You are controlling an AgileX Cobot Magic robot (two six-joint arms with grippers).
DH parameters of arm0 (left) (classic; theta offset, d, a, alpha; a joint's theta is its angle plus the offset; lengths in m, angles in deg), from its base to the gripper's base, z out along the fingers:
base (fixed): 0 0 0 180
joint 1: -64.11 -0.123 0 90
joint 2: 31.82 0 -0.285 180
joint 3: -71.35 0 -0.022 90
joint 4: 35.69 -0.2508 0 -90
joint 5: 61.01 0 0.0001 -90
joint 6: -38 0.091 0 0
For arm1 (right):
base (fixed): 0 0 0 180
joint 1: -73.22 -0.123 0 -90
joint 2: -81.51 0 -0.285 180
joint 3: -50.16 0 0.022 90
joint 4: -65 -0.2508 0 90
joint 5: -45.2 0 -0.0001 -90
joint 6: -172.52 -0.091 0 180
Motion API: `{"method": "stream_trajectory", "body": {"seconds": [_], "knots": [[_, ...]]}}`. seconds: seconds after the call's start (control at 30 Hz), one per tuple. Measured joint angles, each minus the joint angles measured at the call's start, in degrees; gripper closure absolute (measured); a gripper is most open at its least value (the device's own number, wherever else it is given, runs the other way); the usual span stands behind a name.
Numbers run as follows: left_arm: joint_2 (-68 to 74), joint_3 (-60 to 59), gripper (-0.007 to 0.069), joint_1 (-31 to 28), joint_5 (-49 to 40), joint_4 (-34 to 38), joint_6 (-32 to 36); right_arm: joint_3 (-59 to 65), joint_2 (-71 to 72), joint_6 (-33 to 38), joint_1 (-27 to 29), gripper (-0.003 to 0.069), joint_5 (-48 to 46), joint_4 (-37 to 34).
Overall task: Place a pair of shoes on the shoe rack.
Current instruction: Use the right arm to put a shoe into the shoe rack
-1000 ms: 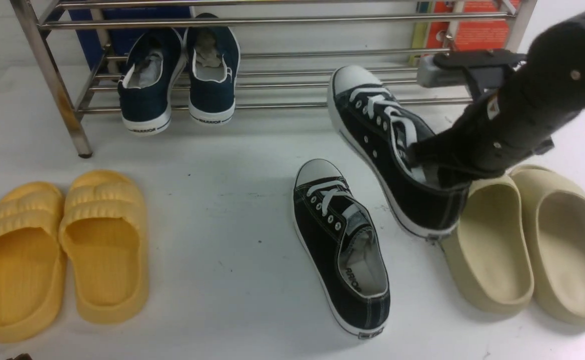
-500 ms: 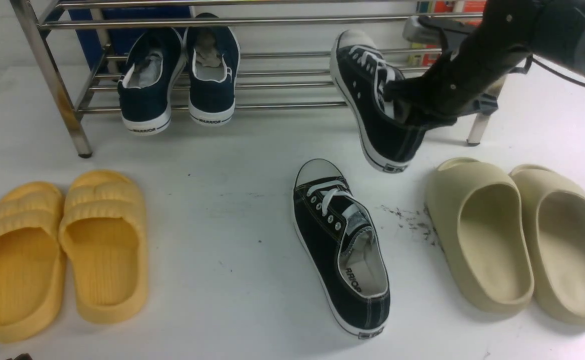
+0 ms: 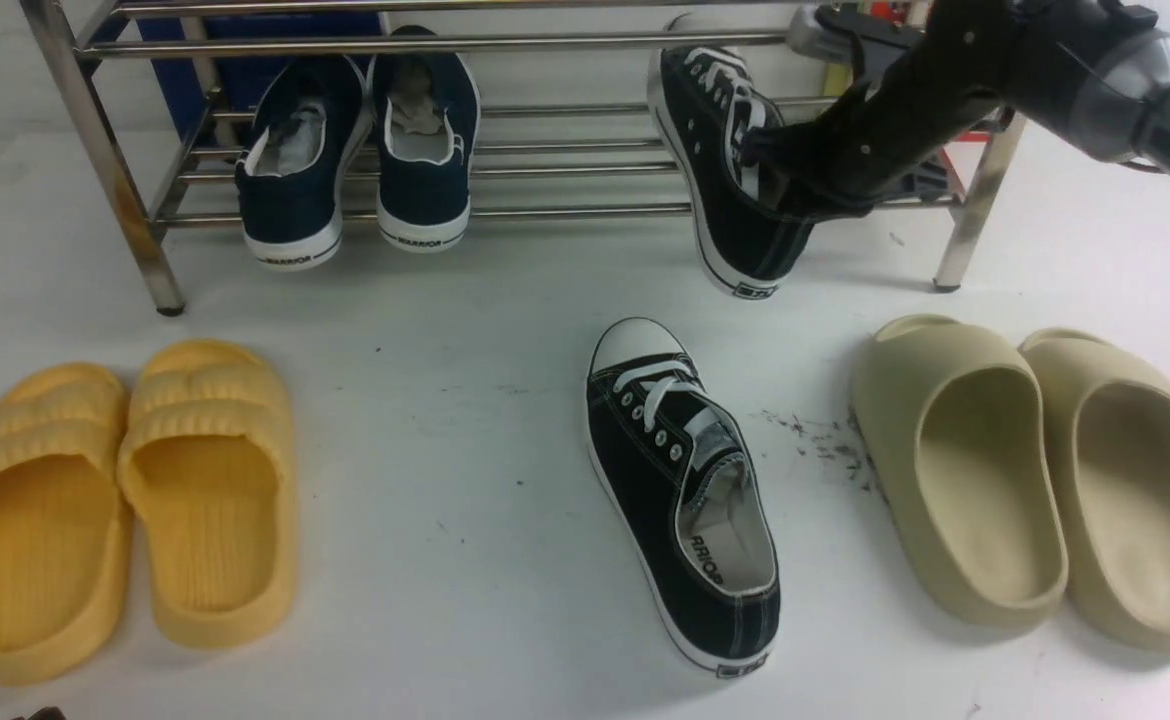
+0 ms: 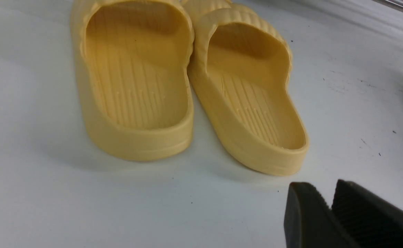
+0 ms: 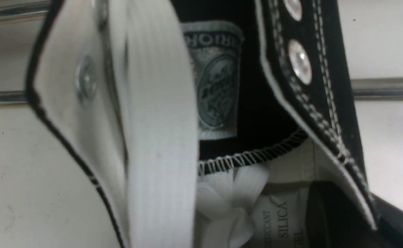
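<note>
Black sneakers (image 3: 682, 480) two, navy sneakers (image 3: 295, 195) two, slides (image 3: 210, 490) four.

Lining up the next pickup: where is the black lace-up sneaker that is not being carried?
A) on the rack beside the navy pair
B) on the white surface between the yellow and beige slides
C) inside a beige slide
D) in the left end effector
B: the free sneaker lies flat on the white surface between the yellow slides and beige slides, while the right end effector grips the held sneaker at the shoe rack.
</note>
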Motion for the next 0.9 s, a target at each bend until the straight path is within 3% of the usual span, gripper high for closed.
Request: {"method": "stream_trajectory", "body": {"seconds": [0.9], "knots": [[0.0,0.0,0.0461,0.0,0.0,0.0,0.0,-0.7,-0.3,-0.9,2.0,0.0620,5.1,0.5]]}}
